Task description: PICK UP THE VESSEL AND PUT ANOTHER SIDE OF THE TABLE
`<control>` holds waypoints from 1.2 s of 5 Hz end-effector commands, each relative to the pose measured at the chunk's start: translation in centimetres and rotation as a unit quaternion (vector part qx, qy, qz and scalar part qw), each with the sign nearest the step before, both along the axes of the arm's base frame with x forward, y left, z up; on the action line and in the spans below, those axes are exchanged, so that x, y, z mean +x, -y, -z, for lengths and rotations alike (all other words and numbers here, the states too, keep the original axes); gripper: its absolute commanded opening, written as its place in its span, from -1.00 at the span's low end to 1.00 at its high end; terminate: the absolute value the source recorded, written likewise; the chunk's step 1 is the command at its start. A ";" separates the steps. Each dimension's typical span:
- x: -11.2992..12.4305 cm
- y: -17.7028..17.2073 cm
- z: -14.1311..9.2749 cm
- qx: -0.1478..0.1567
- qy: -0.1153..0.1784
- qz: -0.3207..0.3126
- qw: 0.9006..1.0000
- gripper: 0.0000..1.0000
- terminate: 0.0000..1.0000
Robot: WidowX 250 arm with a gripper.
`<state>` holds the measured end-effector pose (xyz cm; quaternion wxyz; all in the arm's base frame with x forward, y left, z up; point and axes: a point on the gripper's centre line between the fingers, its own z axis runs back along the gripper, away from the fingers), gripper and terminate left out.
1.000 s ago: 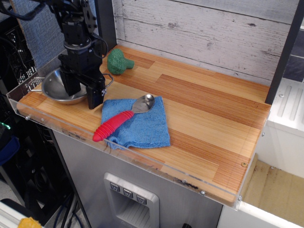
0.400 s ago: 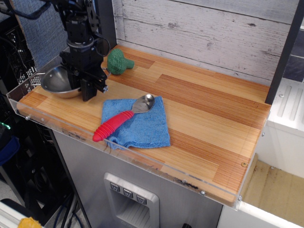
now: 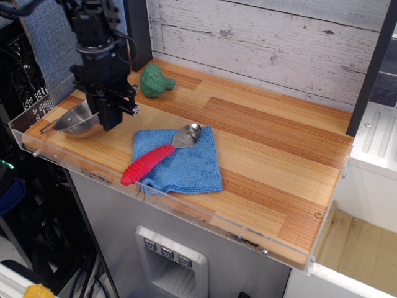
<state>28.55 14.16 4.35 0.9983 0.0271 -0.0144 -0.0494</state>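
Item: round shiny stainless-steel vessel [image 3: 74, 120] with thin wire loop handles, recorded tilted at the left end of the rectangular wood-strip table [image 3: 267, 161], its rim clamped by the closed black gripper [image 3: 111, 121]. Beside the vessel, toward the table's middle: blue cloth [image 3: 180, 162], a red-handled metal spoon [image 3: 158, 155] laid upon it. Behind the vessel: green broccoli-shaped toy [image 3: 155, 81].

No readable text, label, brand, number or sign appears on anything in view.
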 end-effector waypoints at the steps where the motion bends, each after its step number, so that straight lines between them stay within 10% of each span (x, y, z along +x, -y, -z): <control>1: -1.4 -0.8 -6.8 0.019 0.059 -0.059 0.996 -1.00 -1.00; 3: 0.6 8.3 -10.6 -0.019 0.091 0.043 0.995 -1.00 -1.00; 6: 6.6 20.1 -7.0 0.004 0.058 0.141 0.988 -1.00 -1.00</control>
